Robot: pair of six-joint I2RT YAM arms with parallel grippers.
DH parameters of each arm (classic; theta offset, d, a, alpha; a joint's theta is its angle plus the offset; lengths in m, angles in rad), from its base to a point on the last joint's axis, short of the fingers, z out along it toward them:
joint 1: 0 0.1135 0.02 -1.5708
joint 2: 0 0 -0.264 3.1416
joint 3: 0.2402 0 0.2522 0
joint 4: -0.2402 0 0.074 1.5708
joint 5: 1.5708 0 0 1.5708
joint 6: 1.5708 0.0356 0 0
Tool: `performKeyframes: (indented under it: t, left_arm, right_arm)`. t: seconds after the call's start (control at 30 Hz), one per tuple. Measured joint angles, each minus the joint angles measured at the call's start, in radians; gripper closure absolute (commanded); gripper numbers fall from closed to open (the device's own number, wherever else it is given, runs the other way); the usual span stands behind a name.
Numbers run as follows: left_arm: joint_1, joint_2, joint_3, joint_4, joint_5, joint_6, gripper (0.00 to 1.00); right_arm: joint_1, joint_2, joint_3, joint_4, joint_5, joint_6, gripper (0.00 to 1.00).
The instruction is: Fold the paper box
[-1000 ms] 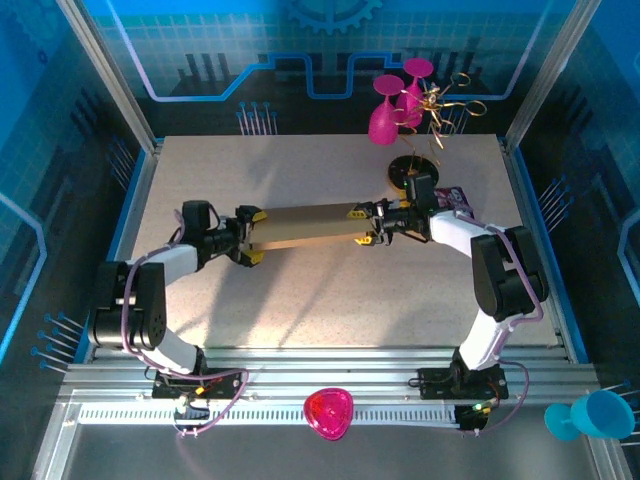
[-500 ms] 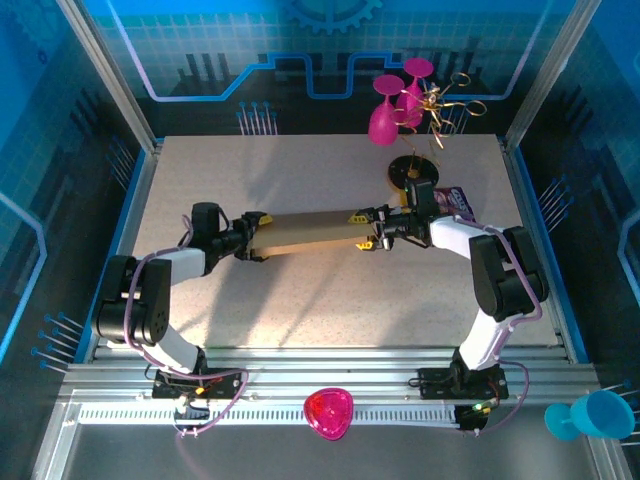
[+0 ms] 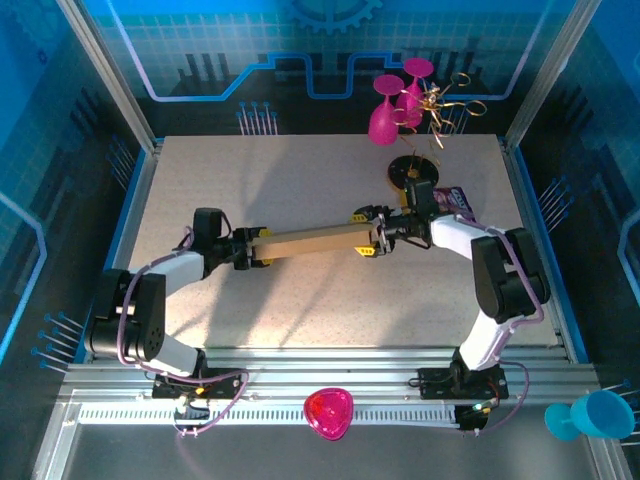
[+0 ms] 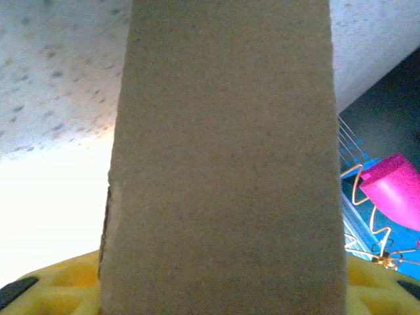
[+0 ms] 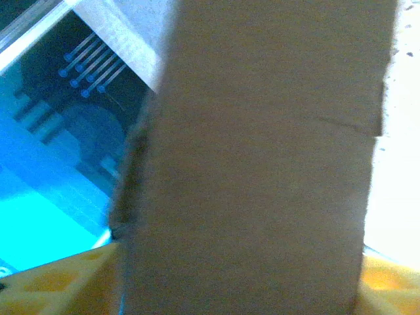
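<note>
The paper box (image 3: 315, 240) is a long brown cardboard strip held off the table, sloping slightly down toward the left. My left gripper (image 3: 260, 248) is shut on its left end, a yellow finger on each side. My right gripper (image 3: 371, 233) is opening at its right end. In the left wrist view the cardboard (image 4: 223, 164) runs away from the camera between yellow fingers (image 4: 52, 289). The right wrist view has the cardboard (image 5: 262, 164) between its yellow fingers (image 5: 59, 282), with a crease near the far right edge.
A black stand (image 3: 410, 168) with pink glasses (image 3: 385, 120) and gold wire sits at the back right. A purple snack packet (image 3: 455, 197) lies beside the right arm. A pink dish (image 3: 329, 412) and a blue cup (image 3: 598, 413) rest off the table at the front.
The left gripper has moved right and toward the near edge, and its fingers have closed in. The box now looks narrower and tilts down to the left. The right gripper shifted slightly.
</note>
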Motion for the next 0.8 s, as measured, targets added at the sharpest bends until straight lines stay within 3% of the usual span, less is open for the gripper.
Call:
performKeyframes:
  t: [0.2, 0.47, 0.67, 0.8]
  left_arm:
    - [0.039, -0.038, 0.058, -0.18, 0.009, -0.03, 1.0]
    - [0.085, -0.044, 0.127, -0.417, 0.034, 0.043, 1.0]
    - [0.126, -0.028, 0.173, -0.563, 0.06, 0.111, 1.0]
    - [0.144, -0.023, 0.187, -0.631, 0.07, 0.136, 1.0]
  right_arm:
    - [-0.008, -0.066, 0.191, -0.33, 0.05, -0.274, 0.09]
    - [-0.072, -0.177, 0.307, -0.553, 0.099, -0.511, 0.08]
    - [-0.09, -0.22, 0.382, -0.683, 0.217, -0.768, 0.28]
    - [-0.032, -0.235, 0.432, -0.766, 0.381, -1.011, 0.44]
